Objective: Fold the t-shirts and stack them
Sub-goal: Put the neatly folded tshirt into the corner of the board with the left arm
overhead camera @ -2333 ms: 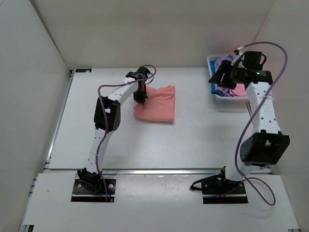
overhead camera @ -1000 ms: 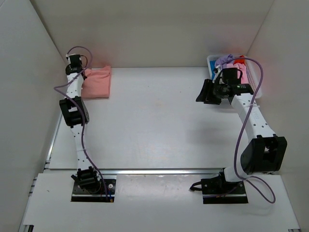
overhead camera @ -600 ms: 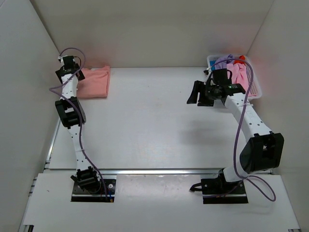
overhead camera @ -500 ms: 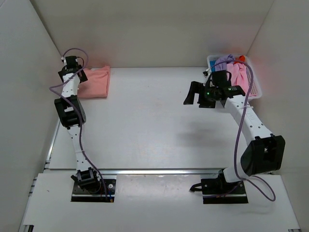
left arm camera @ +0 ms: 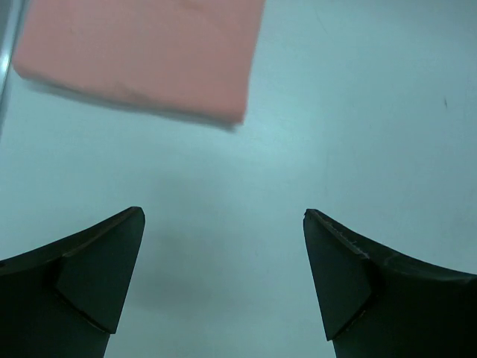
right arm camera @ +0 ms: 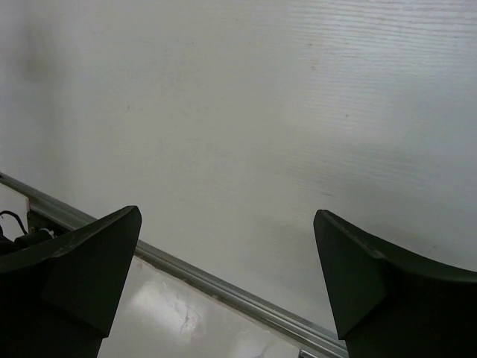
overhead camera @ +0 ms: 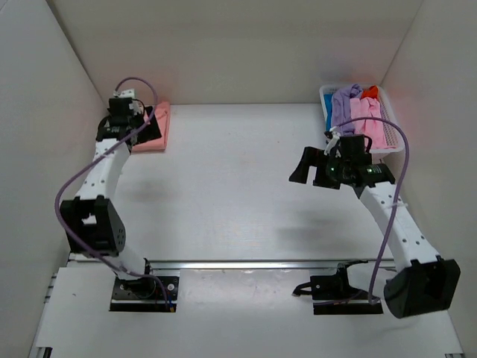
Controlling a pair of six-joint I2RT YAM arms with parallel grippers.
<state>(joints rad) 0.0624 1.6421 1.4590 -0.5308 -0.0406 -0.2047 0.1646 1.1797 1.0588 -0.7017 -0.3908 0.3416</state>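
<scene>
Salmon-pink t-shirt: folded into a flat, smooth rectangle, lying on the bench at its far left corner.
Loose t-shirts: lavender, pink, blue and orange-red, heaped in the white basket, far right.
Left fingers: I read them spread wide, empty.
Right fingers: likewise wide, empty.

Bright, white and even in the top view, lit from above. Soft grey shadows here and there on the table. Faint pink glow on the right wall. Cool and bluish in the left wrist view, with dark, fuzzy fingers up close. Dimmer and greyer in the right wrist view, darkest at top left, with thin stripes across and a shiny patch on the near ledge.
</scene>
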